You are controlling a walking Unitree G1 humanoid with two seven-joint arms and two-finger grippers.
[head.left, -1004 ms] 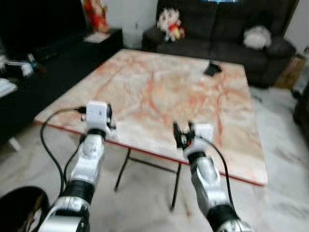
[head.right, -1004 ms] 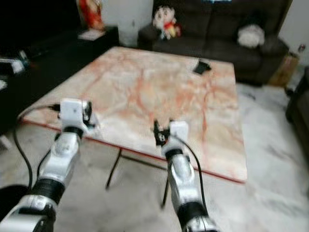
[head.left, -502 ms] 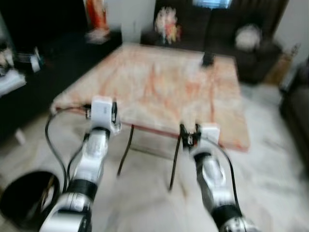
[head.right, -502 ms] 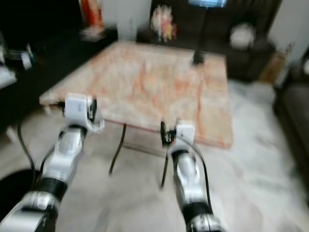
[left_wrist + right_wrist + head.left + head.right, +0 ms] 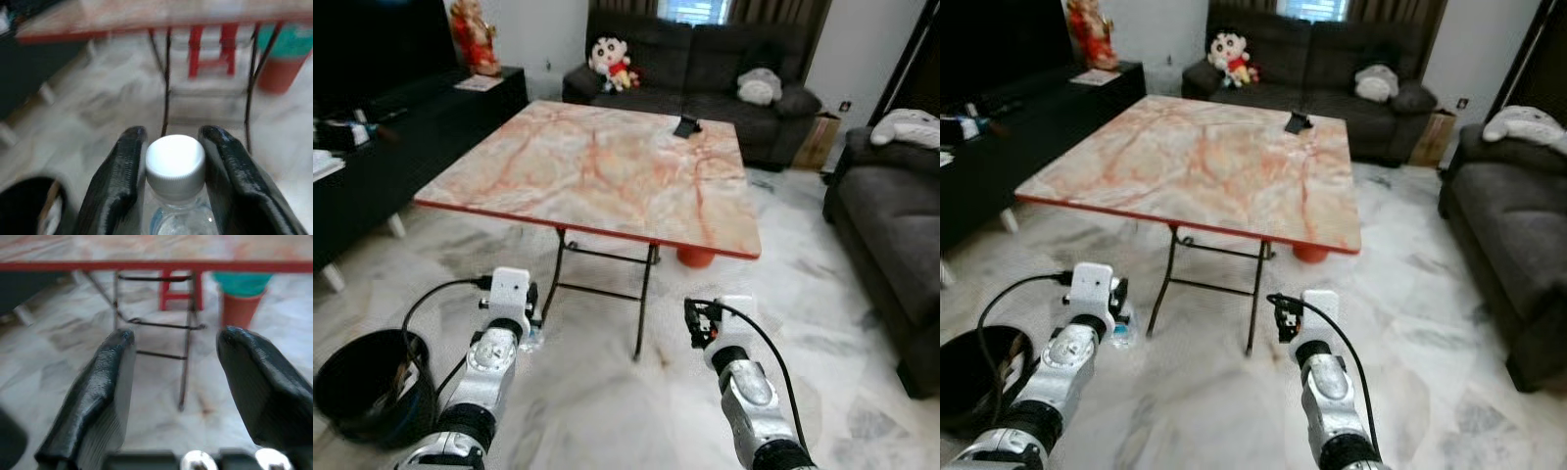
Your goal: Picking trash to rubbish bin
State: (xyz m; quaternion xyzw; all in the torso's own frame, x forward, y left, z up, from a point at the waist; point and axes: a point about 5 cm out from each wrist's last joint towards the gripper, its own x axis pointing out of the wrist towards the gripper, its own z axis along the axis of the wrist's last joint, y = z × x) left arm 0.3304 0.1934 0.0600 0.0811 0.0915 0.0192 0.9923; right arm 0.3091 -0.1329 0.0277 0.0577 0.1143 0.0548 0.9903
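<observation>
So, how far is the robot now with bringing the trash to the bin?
Done: the left gripper is shut on a clear plastic bottle with a white cap, so the pickup looks finished. In hand: the bottle is carried above the marble floor, with the black bin low on the robot's left. Left: reach over the bin and let go. The right gripper is open and holds nothing.

The two eye views look forward and down from the robot's head, a bit back from the table [image 5: 597, 166]. Both see the same room: table, sofa [image 5: 695, 49] and floor. The left wrist view looks along its fingers [image 5: 120, 181], very close to a bottle [image 5: 175, 166], toward the table legs. The right wrist view looks along its own fingers [image 5: 98, 396] at those same legs [image 5: 188, 333].
</observation>
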